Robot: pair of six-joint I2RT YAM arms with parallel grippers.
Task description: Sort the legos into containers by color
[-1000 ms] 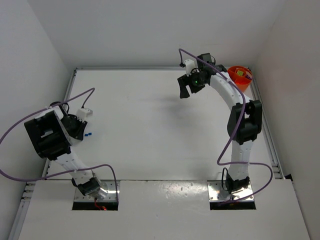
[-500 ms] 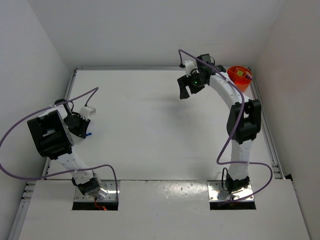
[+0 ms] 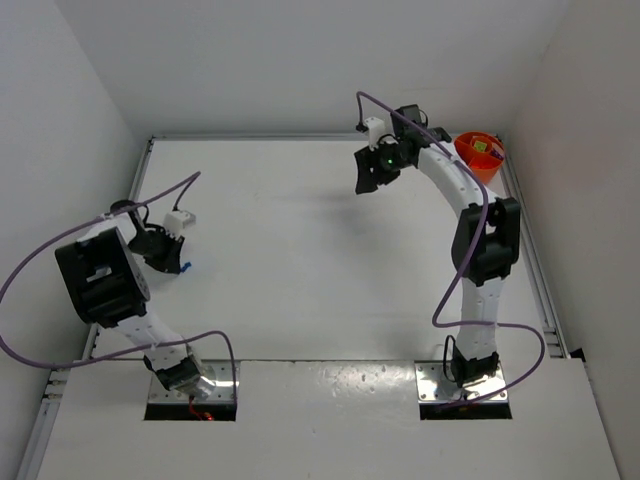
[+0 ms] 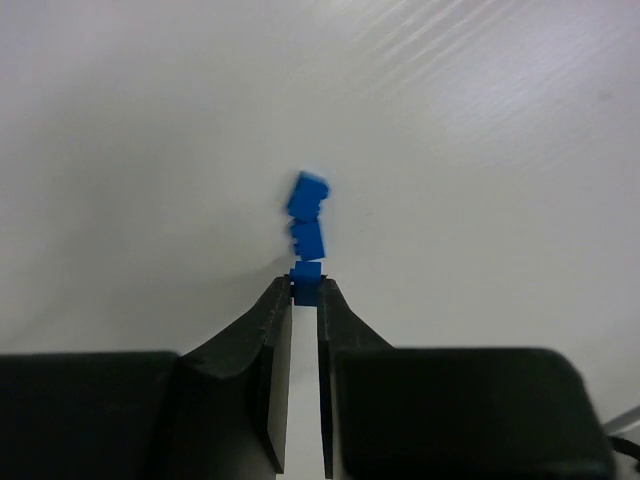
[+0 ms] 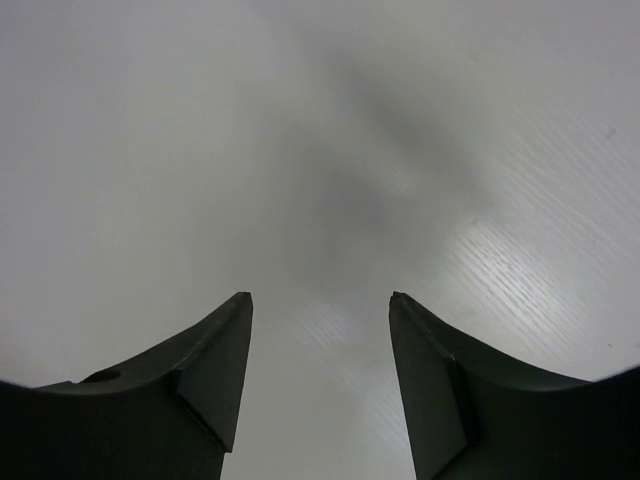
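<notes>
**A:** Where is the left gripper, and what are its jaws doing?

**B:** The left gripper (image 4: 305, 292) is low over the table (image 3: 300, 250), on the left side of it. Its two dark fingers (image 4: 268, 335) are almost pressed together. They pinch one blue lego (image 4: 306, 279) at their very tips.

**A:** Are there more bricks near it?

**B:** Yes, two other blue legos (image 4: 306, 238) lie on the table just beyond the pinched one, in a short row leading away from the fingertips. The nearer of them is just beside the pinched brick, but I cannot tell if they touch. The farther one looks tilted and a little blurred.

**A:** And the other arm?

**B:** The right gripper (image 5: 320, 310) is over the far part of the table, to the right of the middle. Its jaws stand spread, and the white table surface shows between them.

**A:** Where is the container?

**B:** The orange tub (image 3: 478, 168) stands in the far right corner of the table. It is to the right of the right gripper and well apart from the blue bricks. Something small and yellow shows inside it, too small for me to say what it is.
</notes>
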